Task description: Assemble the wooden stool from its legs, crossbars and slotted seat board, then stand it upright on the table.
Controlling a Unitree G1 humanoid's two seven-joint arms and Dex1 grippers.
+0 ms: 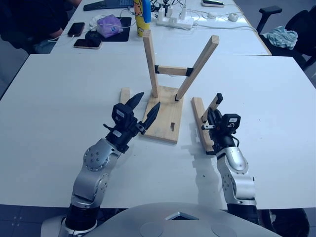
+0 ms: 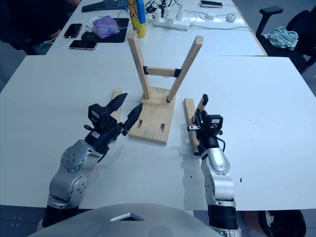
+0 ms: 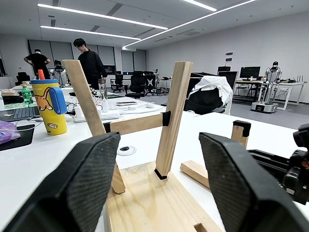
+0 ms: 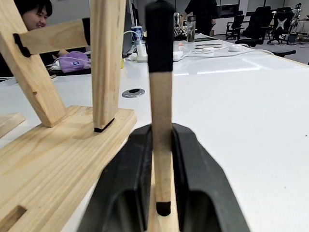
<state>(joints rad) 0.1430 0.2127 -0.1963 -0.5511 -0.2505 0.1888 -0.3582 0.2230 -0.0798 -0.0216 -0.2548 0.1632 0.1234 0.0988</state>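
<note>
The slotted seat board (image 1: 165,118) lies flat at the table's middle. Two legs (image 1: 150,64) (image 1: 197,66) stand up from it, joined by a crossbar (image 1: 173,70). My left gripper (image 1: 149,100) hovers open over the board's near left edge, its pads (image 3: 72,193) wide apart with nothing between them. Right of the board a single leg lies on the table. My right gripper (image 1: 213,116) is shut on a black-capped wooden bar (image 4: 161,121), which rises between the fingers (image 4: 140,159).
A short loose wooden piece (image 1: 125,94) lies just left of the board. The table behind holds a yellow bottle (image 1: 142,17), a power strip (image 1: 175,20), phones (image 1: 88,43) and a purple bundle (image 1: 108,24). White tabletop stretches wide on both sides.
</note>
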